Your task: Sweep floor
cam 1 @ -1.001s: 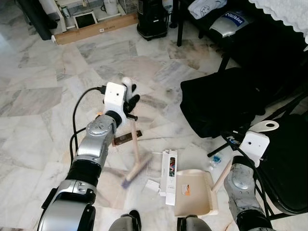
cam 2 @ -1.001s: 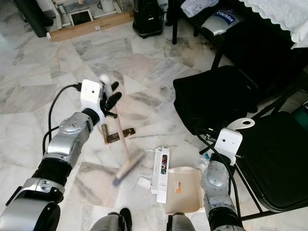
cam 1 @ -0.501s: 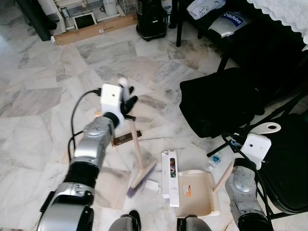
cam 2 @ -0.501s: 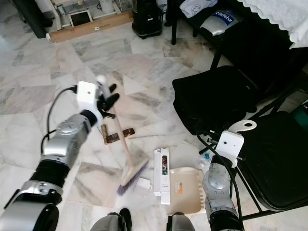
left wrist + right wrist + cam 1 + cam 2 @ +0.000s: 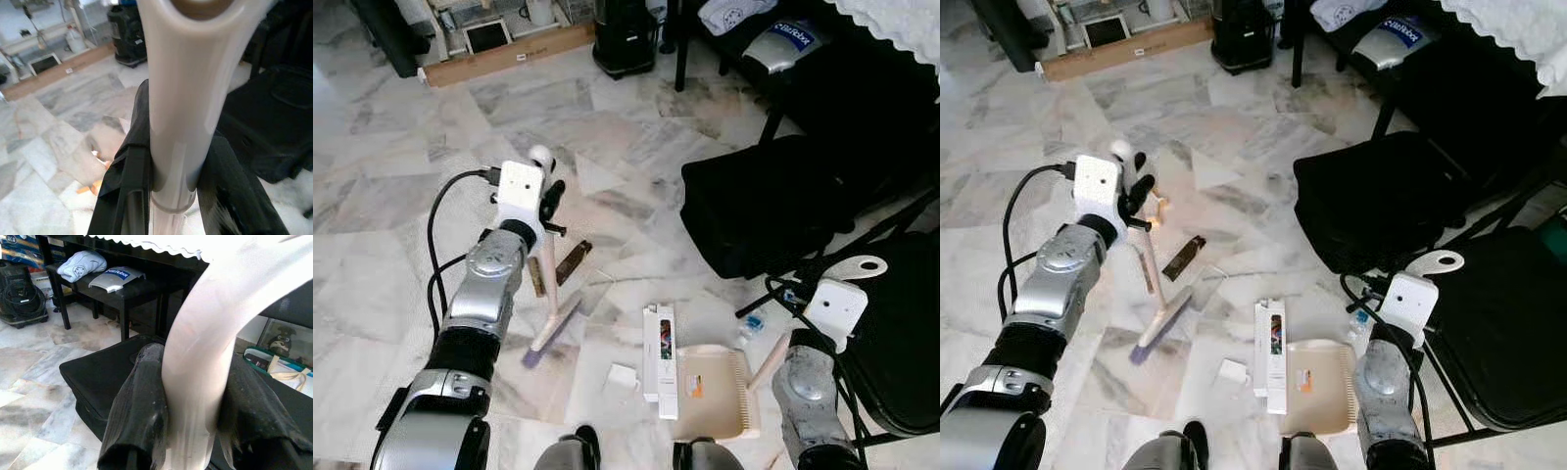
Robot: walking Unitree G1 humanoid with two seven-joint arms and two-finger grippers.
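Marble floor (image 5: 401,245) carries the litter, and the dustpan (image 5: 710,392) is the landmark; the left gripper (image 5: 548,201), fingers clamped on the broom (image 5: 548,294) handle, holds the bristles well to the pan's left, beyond the long carton (image 5: 659,360) lying against its left edge; the right gripper (image 5: 190,396) has its fingers clamped on the pan's handle. Judged a mid-sweep reach; next the bristles should drag the small white scrap (image 5: 623,377) and brown wrapper (image 5: 572,261) toward the pan's mouth.

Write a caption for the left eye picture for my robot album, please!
Robot's left gripper holds a cream-handled broom on the marble floor, right gripper holding the beige plastic dustpan beside a white carton.
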